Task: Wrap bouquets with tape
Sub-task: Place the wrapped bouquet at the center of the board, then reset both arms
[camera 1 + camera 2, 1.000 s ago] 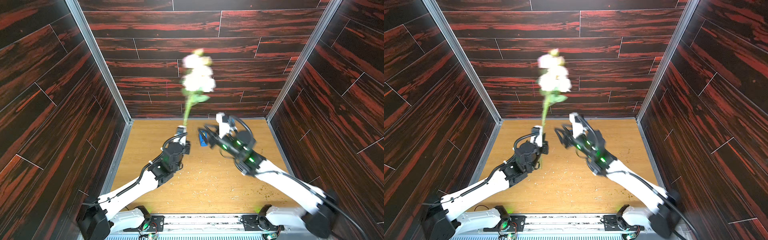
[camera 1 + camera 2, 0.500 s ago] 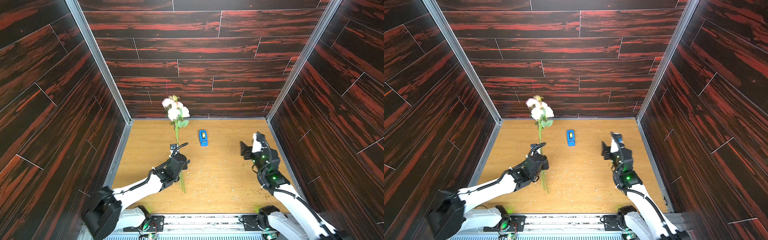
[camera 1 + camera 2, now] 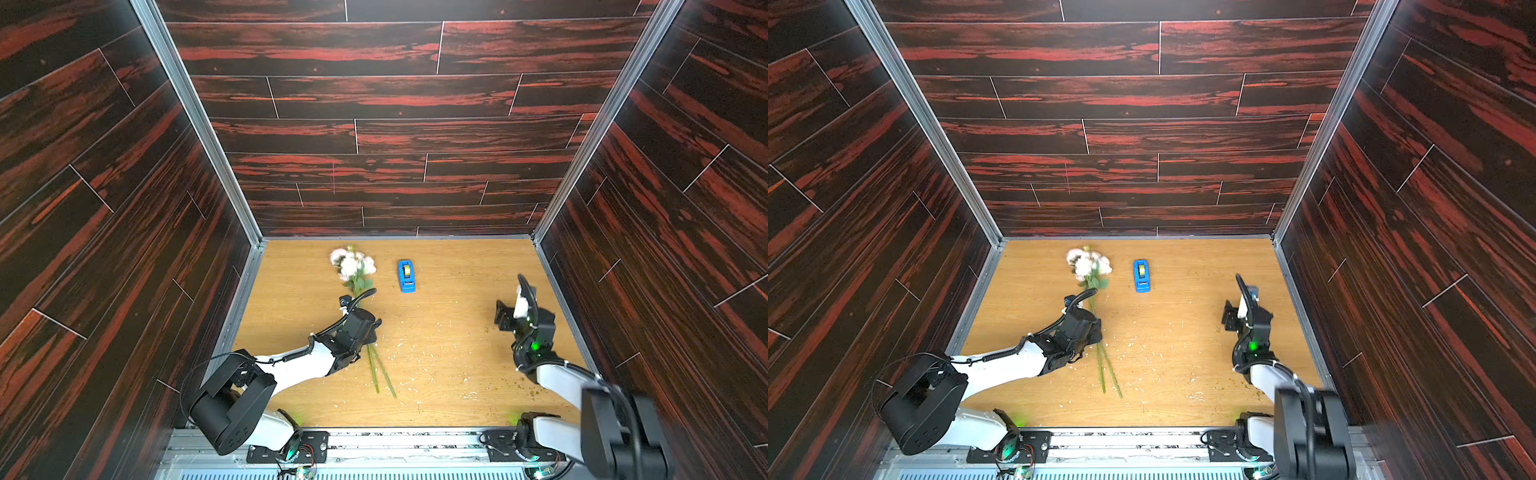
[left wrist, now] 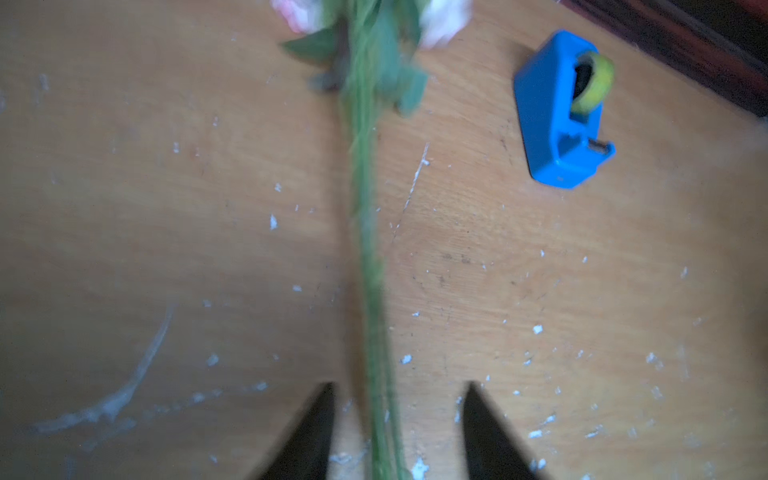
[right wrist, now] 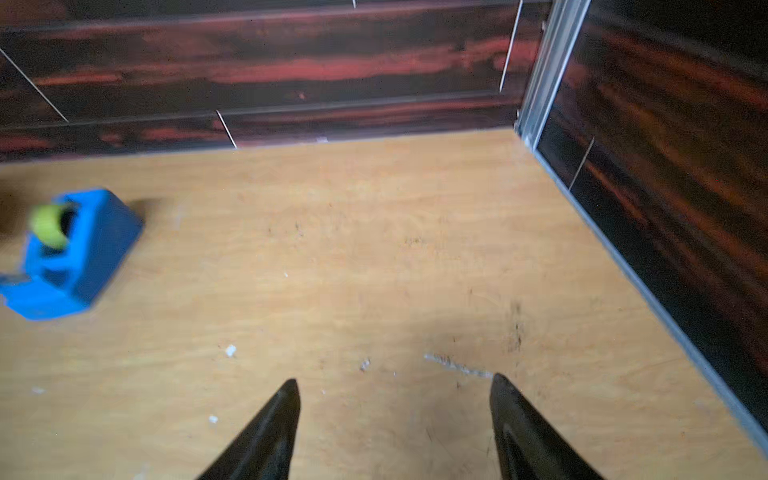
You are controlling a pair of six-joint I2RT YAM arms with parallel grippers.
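Wooden tabletop (image 3: 457, 374) bears green-stemmed, pale pink-white bouquet (image 3: 354, 266), straddled by wide-spread left end effector (image 4: 400, 386).

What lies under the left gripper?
Under the left gripper, jaws open, the stems of the bouquet lie on the table. In both top views the gripper covers the stems' middle, so that stretch cannot be seen.

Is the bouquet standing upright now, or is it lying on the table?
Lying down. In a top view the bouquet stretches flat along the table; the left gripper stands open around its stems.
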